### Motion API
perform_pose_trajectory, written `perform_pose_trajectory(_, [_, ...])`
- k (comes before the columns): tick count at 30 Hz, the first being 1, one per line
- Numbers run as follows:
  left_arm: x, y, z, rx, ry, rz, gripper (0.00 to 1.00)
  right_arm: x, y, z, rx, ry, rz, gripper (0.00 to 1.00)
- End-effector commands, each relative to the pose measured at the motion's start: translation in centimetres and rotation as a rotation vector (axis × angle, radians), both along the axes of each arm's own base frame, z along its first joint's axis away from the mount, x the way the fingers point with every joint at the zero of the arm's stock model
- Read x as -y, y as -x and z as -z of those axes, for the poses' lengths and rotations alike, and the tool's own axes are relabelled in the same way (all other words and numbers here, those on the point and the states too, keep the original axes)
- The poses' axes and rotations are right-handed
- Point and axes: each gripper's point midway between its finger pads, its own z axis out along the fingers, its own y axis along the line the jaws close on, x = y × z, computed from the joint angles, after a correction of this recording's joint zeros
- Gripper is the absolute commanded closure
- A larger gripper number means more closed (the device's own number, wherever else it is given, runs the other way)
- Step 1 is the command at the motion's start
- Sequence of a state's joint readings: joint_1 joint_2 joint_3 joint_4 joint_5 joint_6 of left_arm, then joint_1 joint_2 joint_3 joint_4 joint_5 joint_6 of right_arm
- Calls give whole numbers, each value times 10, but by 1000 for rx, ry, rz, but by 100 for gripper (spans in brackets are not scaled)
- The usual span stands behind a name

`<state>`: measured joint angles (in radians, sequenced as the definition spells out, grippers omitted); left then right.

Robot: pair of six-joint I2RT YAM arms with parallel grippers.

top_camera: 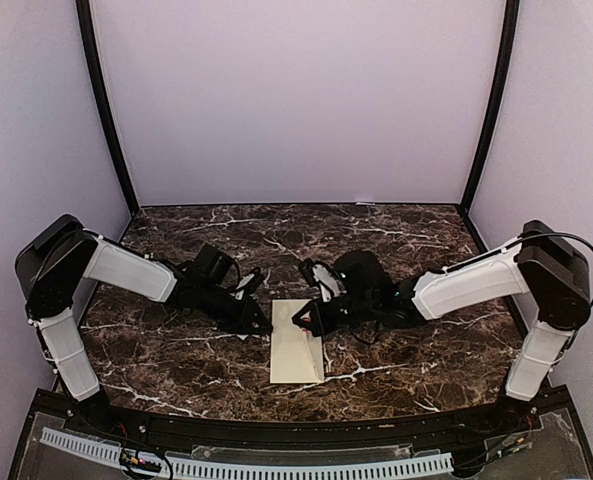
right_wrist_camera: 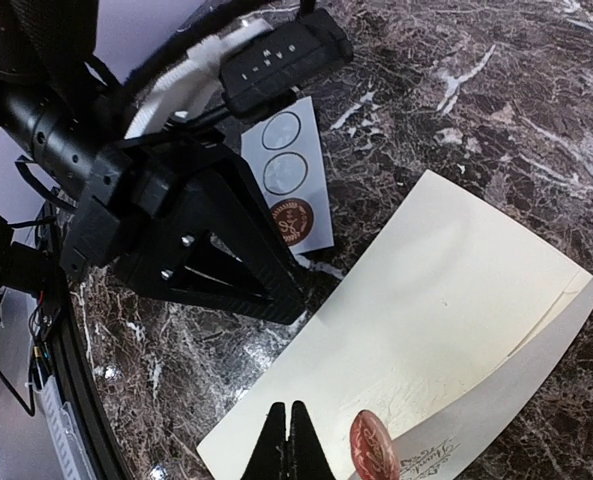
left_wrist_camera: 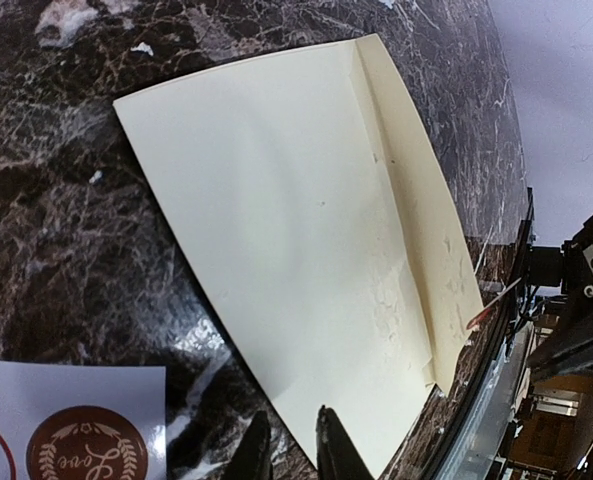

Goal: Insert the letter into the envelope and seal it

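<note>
A cream envelope (top_camera: 296,352) lies flat on the dark marble table (top_camera: 416,365), toward 6 o'clock; the left fingers (top_camera: 259,322) reach in from 9 o'clock to its left edge; the right fingers (top_camera: 306,318) reach from 3 o'clock, over its far half.

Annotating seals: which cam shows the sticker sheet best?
Right wrist. There the sticker sheet shows two empty circles and one brown seal, with one edge hidden. Left wrist catches only a corner of the sheet, with the brown seal on it. In top external I cannot make it out.
</note>
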<state>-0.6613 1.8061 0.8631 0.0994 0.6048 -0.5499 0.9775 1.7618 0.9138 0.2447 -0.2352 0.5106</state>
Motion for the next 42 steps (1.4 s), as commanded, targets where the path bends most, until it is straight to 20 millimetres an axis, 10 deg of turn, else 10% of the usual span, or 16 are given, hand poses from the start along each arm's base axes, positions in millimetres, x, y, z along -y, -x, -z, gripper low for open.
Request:
perform_pose_trajectory(1, [4,1,-4,13,7,25,84,-3,3,-37,57,-88,-16,100])
perform_pose_trajectory(42, [4,3,-2,1,1,35,85,31,-12,23,-1,95,143,100])
